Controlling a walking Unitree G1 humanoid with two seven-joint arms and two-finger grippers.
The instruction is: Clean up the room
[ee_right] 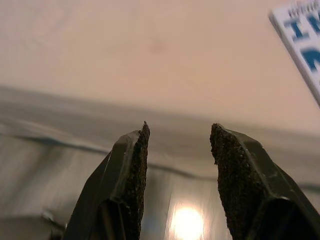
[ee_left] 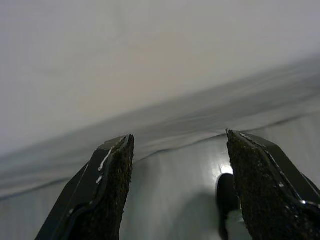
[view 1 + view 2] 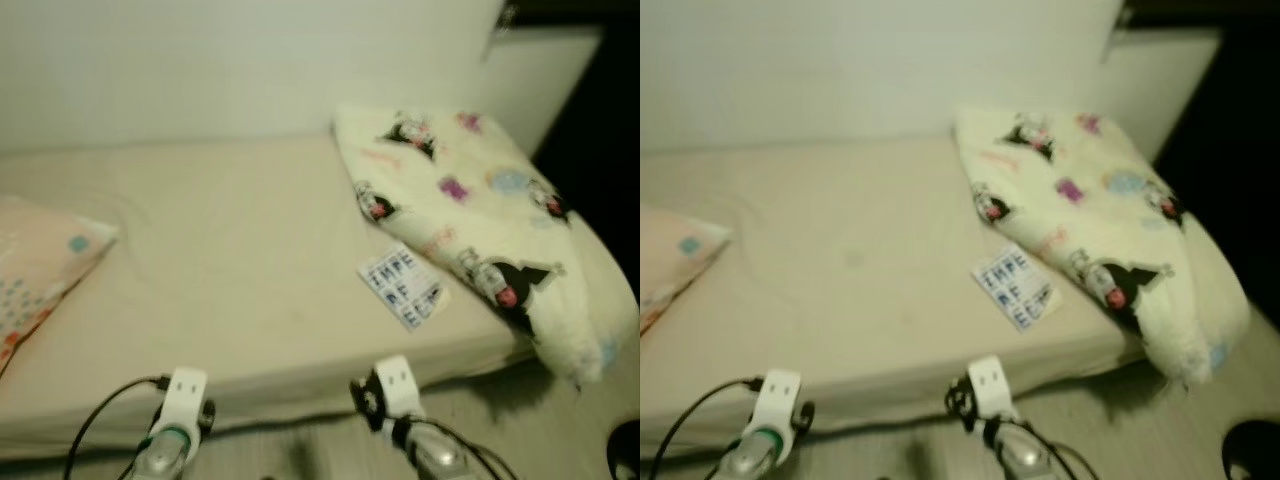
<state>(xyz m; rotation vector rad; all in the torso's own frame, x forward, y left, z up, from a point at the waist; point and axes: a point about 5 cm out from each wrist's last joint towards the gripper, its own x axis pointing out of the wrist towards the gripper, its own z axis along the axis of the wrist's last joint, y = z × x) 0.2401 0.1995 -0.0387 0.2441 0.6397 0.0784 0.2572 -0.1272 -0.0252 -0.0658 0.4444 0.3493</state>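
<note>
The left gripper (image 2: pixel 177 150) hangs spread before the bed (image 3: pixel 230 270); the right gripper (image 1: pixel 178 145) likewise, holding nothing. The book (image 3: pixel 402 288) lies flat beside the quilt (image 3: pixel 470 220) — probably light, stiff, best pinched at its near edge. The right wrist view catches its corner (image 1: pixel 300 35) — the left wrist view, floor (image 2: pixel 170 200).

So there's a low bed (image 3: pixel 230 270) with a plain beige sheet, pushed against a white wall. A big cream pillow (image 3: pixel 470 215) printed with little black-and-white cartoon characters plus pink and blue bits lies at the right end, its near end hanging off the mattress edge. Just beside it, flat on the sheet near the front edge, is a small white booklet (image 3: pixel 402 287) with blue block lettering, turned at an angle. A pale pillow with coloured dots (image 3: pixel 40 270) lies at the left end.
</note>
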